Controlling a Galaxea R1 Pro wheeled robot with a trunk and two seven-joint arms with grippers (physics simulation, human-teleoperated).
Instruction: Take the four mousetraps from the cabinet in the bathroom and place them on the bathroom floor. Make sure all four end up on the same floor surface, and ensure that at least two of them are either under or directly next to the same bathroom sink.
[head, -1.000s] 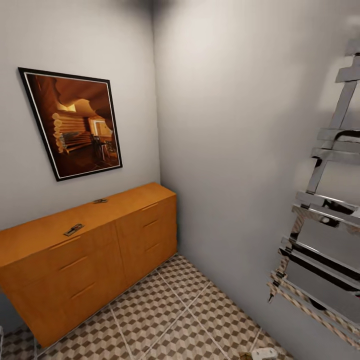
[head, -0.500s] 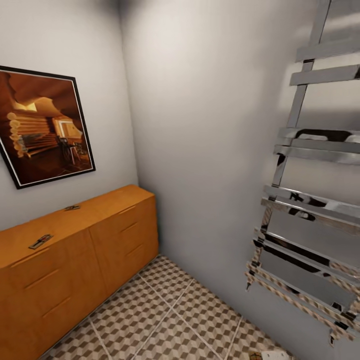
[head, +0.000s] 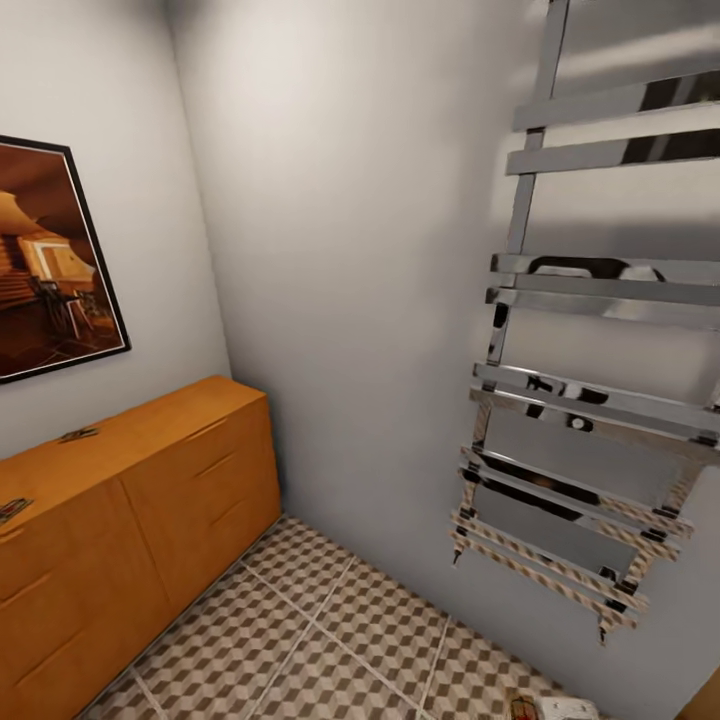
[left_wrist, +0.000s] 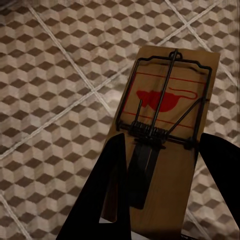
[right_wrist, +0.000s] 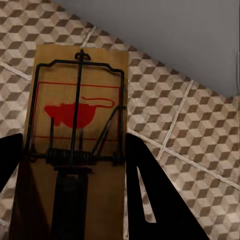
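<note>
In the left wrist view my left gripper (left_wrist: 165, 175) is shut on a mousetrap (left_wrist: 170, 100), a tan board with black wire and a red mouse print, held above the cube-patterned bathroom floor (left_wrist: 50, 75). My right gripper (right_wrist: 75, 175) is shut on a second mousetrap (right_wrist: 80, 100) of the same kind, over the floor (right_wrist: 200, 125) near a grey wall. In the head view the orange-brown cabinet (head: 150, 500) stands at the left. Two more mousetraps lie on its top, one further back (head: 78, 434) and one at the picture's left edge (head: 12, 510).
A chrome towel rail (head: 580, 420) hangs on the right wall. A framed picture (head: 45, 270) hangs above the cabinet. Patterned floor (head: 330, 640) runs between cabinet and wall. A small white and brown shape (head: 545, 708) at the head view's bottom edge is too cropped to identify.
The head view has swung to the right, so the cabinet and picture have slid toward the left edge and the towel rail toward the middle. The two traps on the cabinet have not moved.
</note>
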